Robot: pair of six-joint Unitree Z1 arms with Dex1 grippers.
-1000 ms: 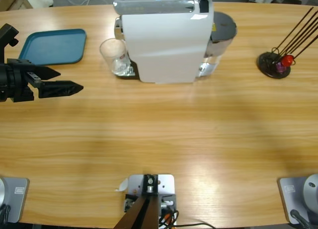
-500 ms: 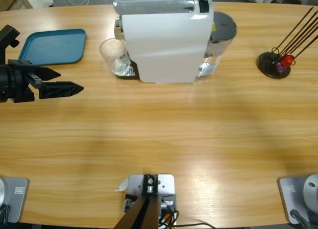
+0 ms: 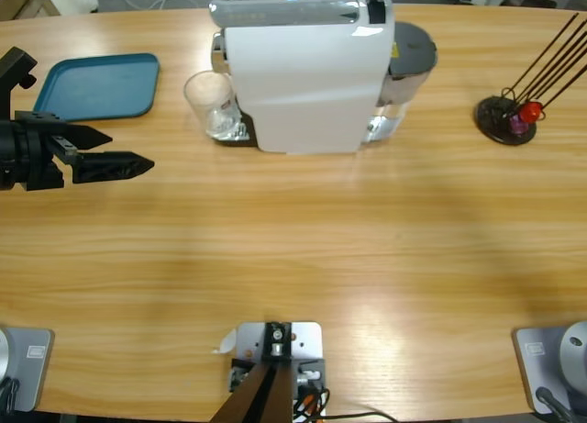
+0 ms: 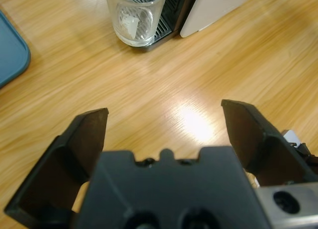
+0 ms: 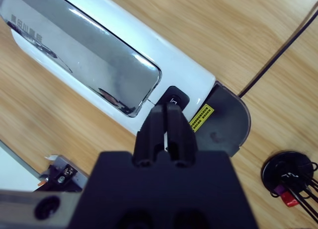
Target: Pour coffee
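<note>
Left gripper [image 3: 128, 163]: matte black, tapered wedge fingers [image 4: 82, 144], two round recesses in body; silver plate at 4 o'clock.

left gripper [image 3: 128, 161] perhaps slightly wider

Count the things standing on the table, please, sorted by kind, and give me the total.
Coffee machine: 1
Clear glass: 1
Blue tray: 1
Black stand with sticks: 1
Total: 4
</note>
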